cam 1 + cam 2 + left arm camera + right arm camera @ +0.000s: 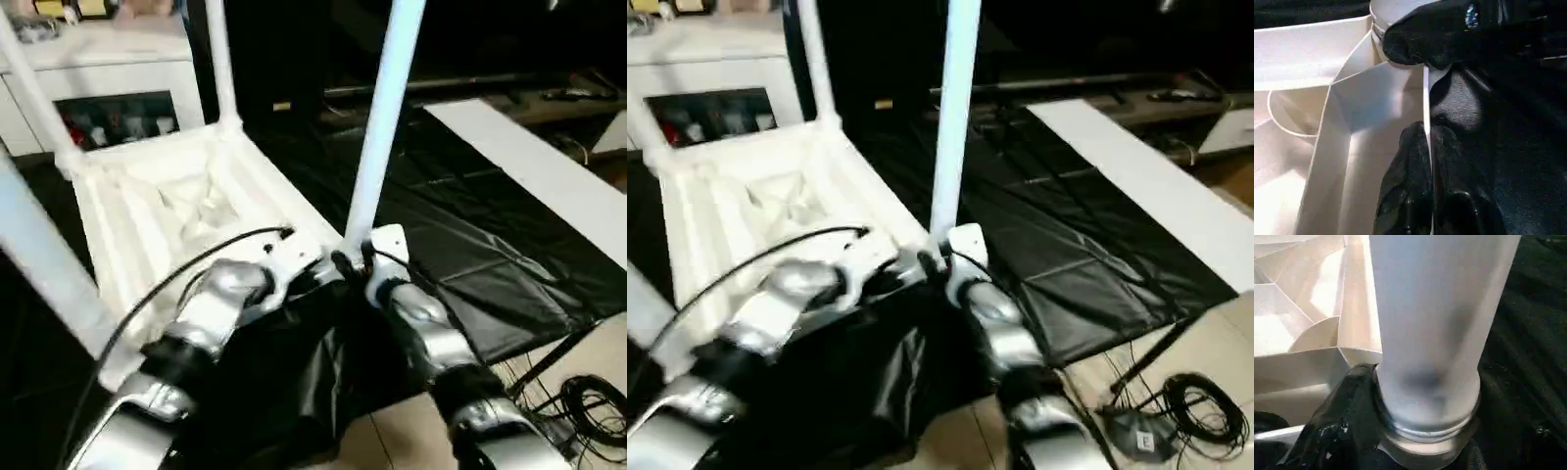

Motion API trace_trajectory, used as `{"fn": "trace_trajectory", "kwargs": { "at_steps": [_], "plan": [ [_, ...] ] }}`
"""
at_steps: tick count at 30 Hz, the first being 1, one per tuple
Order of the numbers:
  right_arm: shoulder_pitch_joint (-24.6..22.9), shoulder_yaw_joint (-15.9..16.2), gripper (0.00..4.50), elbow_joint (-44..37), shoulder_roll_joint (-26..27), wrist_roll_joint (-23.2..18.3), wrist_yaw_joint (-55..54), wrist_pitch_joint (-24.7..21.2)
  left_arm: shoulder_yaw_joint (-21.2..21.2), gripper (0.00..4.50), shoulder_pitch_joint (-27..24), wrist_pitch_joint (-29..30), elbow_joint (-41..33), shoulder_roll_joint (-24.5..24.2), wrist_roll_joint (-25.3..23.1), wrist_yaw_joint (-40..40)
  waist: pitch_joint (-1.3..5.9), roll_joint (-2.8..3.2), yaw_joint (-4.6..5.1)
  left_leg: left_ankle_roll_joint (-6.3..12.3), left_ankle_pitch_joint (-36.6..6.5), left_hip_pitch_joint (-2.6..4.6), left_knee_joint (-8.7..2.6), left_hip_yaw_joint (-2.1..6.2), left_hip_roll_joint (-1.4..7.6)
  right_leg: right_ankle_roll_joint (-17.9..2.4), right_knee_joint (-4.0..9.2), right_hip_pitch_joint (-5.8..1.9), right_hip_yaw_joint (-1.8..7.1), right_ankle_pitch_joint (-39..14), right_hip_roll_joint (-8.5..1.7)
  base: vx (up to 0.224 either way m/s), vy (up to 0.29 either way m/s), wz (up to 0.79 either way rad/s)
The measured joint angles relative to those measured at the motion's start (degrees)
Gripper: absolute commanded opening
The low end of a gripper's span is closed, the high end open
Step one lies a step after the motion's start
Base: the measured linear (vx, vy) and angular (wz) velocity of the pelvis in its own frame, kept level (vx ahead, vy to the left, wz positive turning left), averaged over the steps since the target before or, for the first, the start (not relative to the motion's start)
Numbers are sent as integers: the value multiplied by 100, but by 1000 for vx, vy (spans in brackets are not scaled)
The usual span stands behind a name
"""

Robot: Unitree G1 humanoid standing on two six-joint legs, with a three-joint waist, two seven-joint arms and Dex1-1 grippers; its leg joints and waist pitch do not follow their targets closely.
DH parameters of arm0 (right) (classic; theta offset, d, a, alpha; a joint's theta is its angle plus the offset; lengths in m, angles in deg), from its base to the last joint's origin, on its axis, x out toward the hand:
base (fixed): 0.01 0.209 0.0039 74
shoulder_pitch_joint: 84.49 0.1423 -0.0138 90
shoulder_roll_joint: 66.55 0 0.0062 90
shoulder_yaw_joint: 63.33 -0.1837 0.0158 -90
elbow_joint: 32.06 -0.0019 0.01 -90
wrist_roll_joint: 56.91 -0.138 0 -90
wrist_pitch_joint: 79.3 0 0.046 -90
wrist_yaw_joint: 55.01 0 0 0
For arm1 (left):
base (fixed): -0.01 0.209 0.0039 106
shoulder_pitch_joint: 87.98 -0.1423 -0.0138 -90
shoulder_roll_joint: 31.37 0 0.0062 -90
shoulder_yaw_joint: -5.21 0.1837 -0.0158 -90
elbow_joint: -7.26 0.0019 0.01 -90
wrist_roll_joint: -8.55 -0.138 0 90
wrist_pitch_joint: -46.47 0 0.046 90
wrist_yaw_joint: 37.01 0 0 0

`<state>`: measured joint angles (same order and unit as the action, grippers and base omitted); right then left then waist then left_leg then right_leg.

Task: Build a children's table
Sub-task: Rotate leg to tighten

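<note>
The white tabletop (167, 215) lies upside down on a black sheet (441, 245). Several white legs stand up from its corner sockets. The near right leg (382, 127) rises from the corner by my grippers, and another leg (220, 59) stands at the far corner. My left gripper (1429, 142) is shut on the tabletop's thin rim (1426, 98), one black finger on each side. My right gripper (1420, 431) is closed around the base of the near right leg (1435, 333), with a black finger (1342, 421) pressed against its collar.
A white cabinet with a glass door (108, 69) stands behind the tabletop. A long white board (529, 166) lies to the right on the black sheet. Cables (1195, 401) coil on the floor at the near right.
</note>
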<state>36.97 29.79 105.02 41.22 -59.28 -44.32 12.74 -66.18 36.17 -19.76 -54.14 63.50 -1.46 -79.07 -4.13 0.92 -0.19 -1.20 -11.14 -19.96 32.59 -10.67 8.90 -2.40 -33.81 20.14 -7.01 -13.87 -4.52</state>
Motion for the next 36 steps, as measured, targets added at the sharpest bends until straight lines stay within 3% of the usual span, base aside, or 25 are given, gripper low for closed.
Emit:
{"fn": "trace_trajectory", "kwargs": {
  "at_steps": [1, 2, 3, 4, 5, 6, 7, 9, 12, 15, 20, 27, 36],
  "plan": [
    [-26, -22, 271, 8, 6, -3, 20, 10, 24, 0, 21, 0, 46, 25, -30, 18, 24, -119, -40, 0, 1, 39, -62, -191, -1, -107, -345, 45, 119, -154, -38, 12, -93, 31],
    [-32, -53, 271, 8, 8, -13, 62, 24, 33, 0, 35, -8, 42, 29, -58, 19, 85, -368, -88, -5, 2, 110, -47, -356, -48, 78, -406, 96, 322, -267, -85, 12, -93, 31],
    [-43, -70, 271, -6, -18, -26, 152, 81, 30, 0, 9, -21, 14, 35, -94, 22, 89, -370, -164, -65, -217, 100, 201, -241, -27, 172, -438, 166, 366, -219, -72, 124, -133, -5],
    [-56, -70, 326, -15, -38, -22, 234, 115, 30, 0, -30, -22, -35, 27, -91, 5, 119, -272, -248, 6, -296, 84, 409, 156, -35, 182, -429, 147, 277, -209, -68, 145, -10, -43],
    [-66, -70, 326, -31, -57, -17, 280, 149, 31, 0, -23, -16, -43, 18, -89, -37, 173, -152, -284, -213, -319, 96, 371, 330, -25, 177, -416, 183, 161, -178, -69, 145, -10, -43],
    [-86, -70, 340, -33, -80, -9, 298, 260, 38, 0, 5, -35, -46, 13, -90, -78, 196, -136, -234, -265, -280, 90, 306, 298, -22, 140, -351, 190, 179, -30, -65, 81, 27, -6],
    [-86, -51, 343, -35, -77, 4, 309, 316, 38, 0, 5, -59, -73, -11, -87, -106, 190, -188, -200, -254, -253, 97, 279, 239, 1, 103, -319, 191, 214, 102, -55, -4, -20, 29],
    [-86, -53, 363, -49, -77, -2, 321, 339, 38, 0, -28, -198, -94, -47, -78, -164, 178, -215, -160, -257, -248, 90, 274, 166, 65, 96, -304, 183, 227, 111, -35, -2, -10, 14],
    [-92, -43, 387, -159, -213, -108, 733, 315, 45, 0, -93, -280, -235, -209, -23, -336, 168, -198, -131, -257, -248, 76, 219, 137, 71, 96, -257, 182, 232, 111, -34, 0, 0, 0],
    [-186, 245, 387, -472, -749, -22, 1621, 363, 56, 0, -281, -365, -536, -408, 107, -697, 171, -195, -159, -227, -228, 72, 179, 92, 95, 102, -224, 183, 228, 108, -32, 19, -1, 2],
    [-474, 487, 387, -1047, -1398, -170, 3085, 470, 140, 0, -488, -426, -974, -754, 318, -1310, 172, -191, -221, -205, -238, 41, 169, 88, 107, 87, -213, 188, 219, 70, -30, 37, -1, 2],
    [-1068, 655, 387, -1662, -2181, -766, 5109, 373, 100, 0, -919, -824, -1445, -1542, 820, -2447, 166, -176, -201, -197, -243, 24, 172, 84, 110, 86, -187, 187, 217, 69, -31, 0, 0, 0],
    [-905, 866, 387, -1582, -2294, -680, 5617, 526, 139, 0, -967, -794, -1520, -1742, 995, -2896, 163, -171, -177, -199, -241, 20, 174, 72, 111, 86, -188, 186, 222, 70, -36, 0, 0, 0]
  ]
}}
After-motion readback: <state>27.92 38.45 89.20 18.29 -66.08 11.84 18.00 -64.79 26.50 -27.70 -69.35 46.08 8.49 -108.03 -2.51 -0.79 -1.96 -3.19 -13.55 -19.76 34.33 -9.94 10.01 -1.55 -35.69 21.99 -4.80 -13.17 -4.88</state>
